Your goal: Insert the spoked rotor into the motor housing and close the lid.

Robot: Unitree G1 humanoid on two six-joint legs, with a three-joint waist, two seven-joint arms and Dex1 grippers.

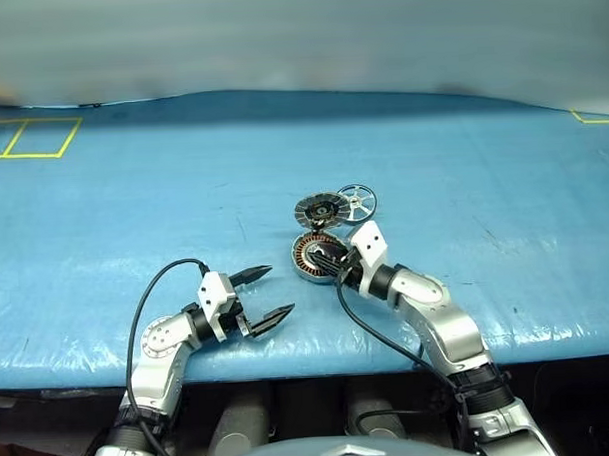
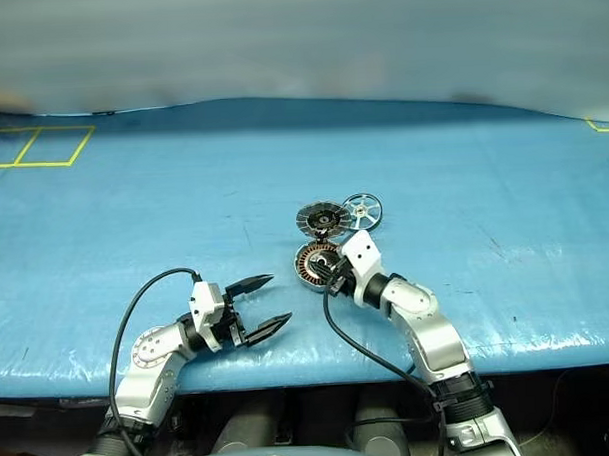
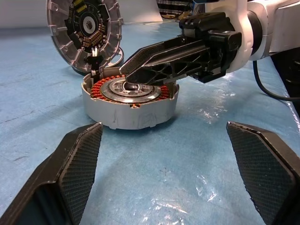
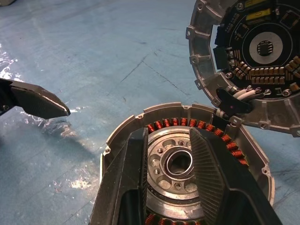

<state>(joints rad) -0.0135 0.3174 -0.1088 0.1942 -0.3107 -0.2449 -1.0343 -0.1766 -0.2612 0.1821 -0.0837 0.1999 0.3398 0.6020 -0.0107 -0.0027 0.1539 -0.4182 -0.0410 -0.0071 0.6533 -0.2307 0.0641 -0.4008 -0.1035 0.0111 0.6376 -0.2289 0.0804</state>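
Well, the spoked rotor (image 1: 356, 201) lies flat on the blue surface (image 1: 133, 194), a little right of the frame's middle, untouched and not yet in place. Just left of it, touching or nearly so, the lid (image 1: 318, 208) stands swung open on its hinge, its dark inner face with the circuit parts turned toward us. Below the lid sits the motor housing (image 1: 313, 256), its ring of copper windings plain around the silver hub.

The right claw (image 1: 333, 264) reaches in from the lower right and rests over the housing. In the right wrist view its two fingers (image 4: 208, 173) stand a little apart, one on each side of the hub's centre hole, tips down on the hub face. I judge it to be steadying or probing the housing rather than carrying anything; nothing is clamped between the fingers that I can see.

The left claw (image 1: 265, 294) hovers low at the lower left of the frame, well apart from the housing, fingers spread wide and empty, pointed toward the parts.

So the insertion step is still to begin. To my eye the next move calls for the right claw to lift clear of the hub, then for one claw to take the rotor by its rim, carry it past the open lid, and set it squarely down over the hub. The lid stands close beside the rotor, so the approach wants care not to knock it shut early.
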